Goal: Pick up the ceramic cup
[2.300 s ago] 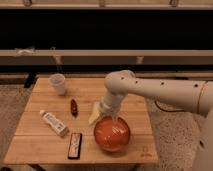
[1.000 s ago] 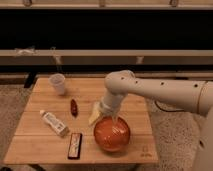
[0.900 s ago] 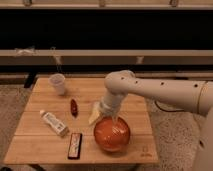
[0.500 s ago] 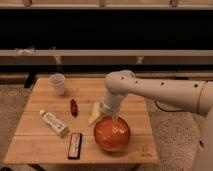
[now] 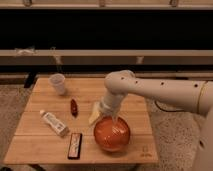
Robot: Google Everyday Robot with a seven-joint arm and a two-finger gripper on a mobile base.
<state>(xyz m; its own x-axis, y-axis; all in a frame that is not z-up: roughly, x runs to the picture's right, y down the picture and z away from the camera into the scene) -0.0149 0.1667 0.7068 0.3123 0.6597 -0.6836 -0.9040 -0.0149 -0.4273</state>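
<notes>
Closest to the near edge of the light wooden slatted desk [image 5: 35,150] lie a flat black rectangular bar [image 5: 75,146] and, further towards the right edge, a large round orange glass-like bowl [image 5: 112,134]. A white tube with a cap [image 5: 54,123] lies slantwise towards the left edge. Just behind it, near the desk's middle, is a small dark red oblong object [image 5: 74,106]. The white arm's gripper [image 5: 106,113] hangs over the far rim of the bowl. It is wide open, and a pale cream piece [image 5: 94,114] just beside it may be part of it or a separate thing. The ceramic cup [image 5: 58,83], a small whitish tapering tumbler, stands upright near the far left corner, well apart from the gripper. The likely troubles are a low sweep clipping the bowl's rim or dragging the red object, and a sideways nudge tipping the light cup over or off, since it stands near the far and left edges. The wood around the cup is bare, so a raised path across the middle and a descent from above looks safest.
</notes>
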